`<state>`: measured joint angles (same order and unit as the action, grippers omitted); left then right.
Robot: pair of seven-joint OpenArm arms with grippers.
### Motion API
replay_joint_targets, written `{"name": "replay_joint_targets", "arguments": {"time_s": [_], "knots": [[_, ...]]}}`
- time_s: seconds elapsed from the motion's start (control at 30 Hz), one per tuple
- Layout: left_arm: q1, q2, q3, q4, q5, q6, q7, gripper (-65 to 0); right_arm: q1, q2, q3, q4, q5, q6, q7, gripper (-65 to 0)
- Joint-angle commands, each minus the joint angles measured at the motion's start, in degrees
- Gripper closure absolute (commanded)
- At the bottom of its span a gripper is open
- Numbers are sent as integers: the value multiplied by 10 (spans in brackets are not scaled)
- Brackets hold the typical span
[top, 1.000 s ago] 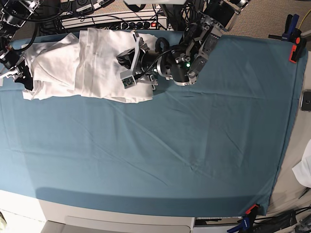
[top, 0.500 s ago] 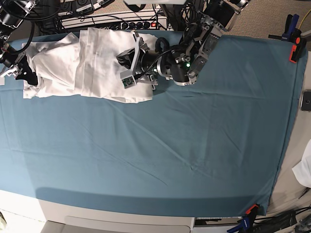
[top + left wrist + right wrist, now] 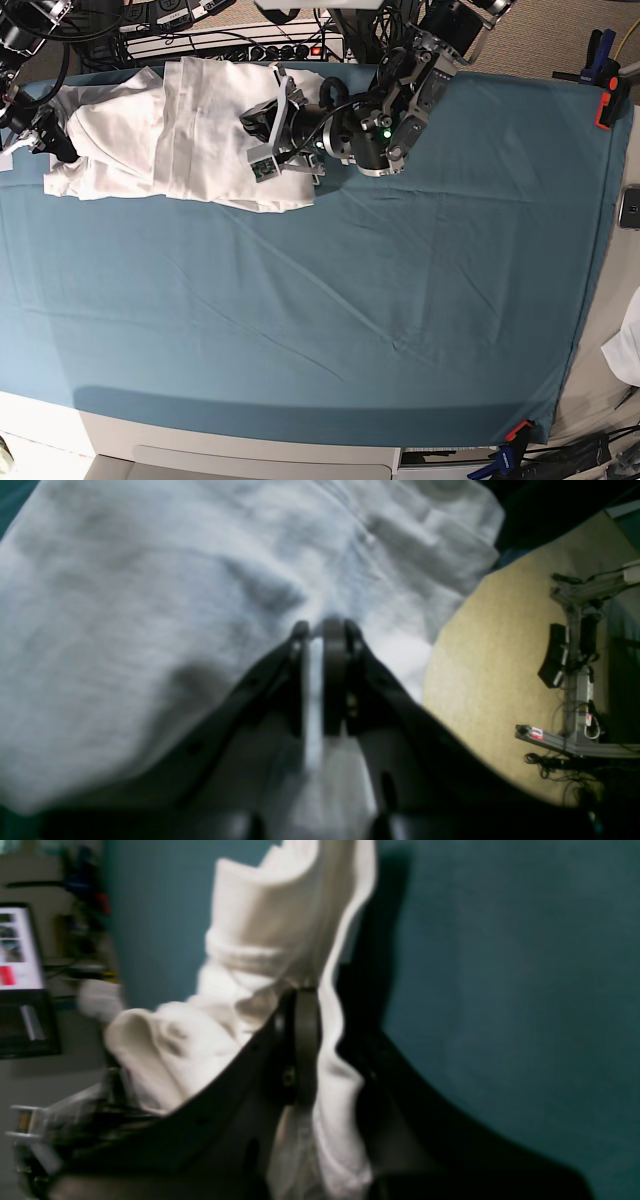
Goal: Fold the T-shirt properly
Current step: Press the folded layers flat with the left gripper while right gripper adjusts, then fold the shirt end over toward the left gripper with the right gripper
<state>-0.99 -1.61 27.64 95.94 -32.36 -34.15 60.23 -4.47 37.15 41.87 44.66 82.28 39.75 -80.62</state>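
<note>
Gripping opposite ends, both arms hold the T-shirt (image 3: 190,130) at the table's far left edge: left gripper (image 3: 322,630) and right gripper (image 3: 310,995) each pinch cloth, ready for folding.

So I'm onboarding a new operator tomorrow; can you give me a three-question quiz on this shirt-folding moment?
1. True or false: the T-shirt lies at the far edge of the teal cover.
2. What is the right gripper doing? A) hanging open above the cover B) shut on the shirt's edge C) holding a clamp
3. Fill in: the left gripper is pinching ____ fabric.

Key: 1 true; 2 B; 3 white
</note>
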Motion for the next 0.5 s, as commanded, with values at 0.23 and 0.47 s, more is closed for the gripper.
{"name": "replay_joint_targets", "arguments": {"time_s": [0.23, 0.47], "knots": [[-7, 1, -1, 51, -9, -1, 20, -70, -15, 17, 56, 70, 27, 3, 6, 0], [-6, 2, -36, 56, -9, 9, 23, -70, -89, 9, 66, 252, 27, 3, 6, 0]]}}
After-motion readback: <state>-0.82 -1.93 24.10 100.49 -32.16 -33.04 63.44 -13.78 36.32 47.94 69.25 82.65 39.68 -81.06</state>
